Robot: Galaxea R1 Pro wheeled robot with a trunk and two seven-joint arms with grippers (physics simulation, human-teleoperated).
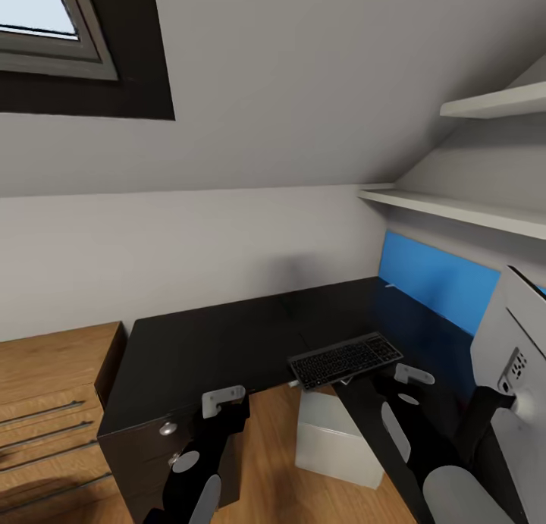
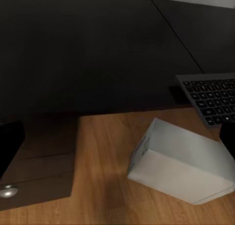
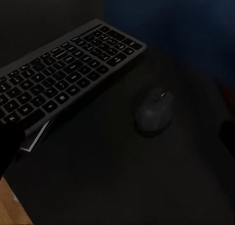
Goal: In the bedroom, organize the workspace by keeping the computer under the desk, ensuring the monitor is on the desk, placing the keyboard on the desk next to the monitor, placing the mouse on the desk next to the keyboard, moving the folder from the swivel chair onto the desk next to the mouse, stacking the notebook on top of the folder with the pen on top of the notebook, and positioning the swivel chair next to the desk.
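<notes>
The black desk [image 1: 227, 342] runs in an L along the wall. The black keyboard [image 1: 345, 359] lies at its inner edge, with the dark mouse [image 3: 154, 110] on the desk close beside the keyboard [image 3: 63, 78]. On the wood floor in the desk's nook stands the light grey computer [image 1: 337, 437], which also appears in the left wrist view [image 2: 181, 161]. The monitor [image 1: 516, 357] shows its pale back at the far right. My left gripper [image 1: 224, 401] hovers open over the drawer pedestal's corner. My right gripper [image 1: 413, 376] hangs open just right of the keyboard, above the mouse.
A light wood cabinet [image 1: 45, 403] with bar handles stands left of the desk. The dark drawer pedestal [image 1: 163, 440] has silver knobs [image 2: 9, 191]. A blue wall panel [image 1: 436, 281] and white shelves [image 1: 455, 205] line the right wall. A window [image 1: 45, 23] is at top left.
</notes>
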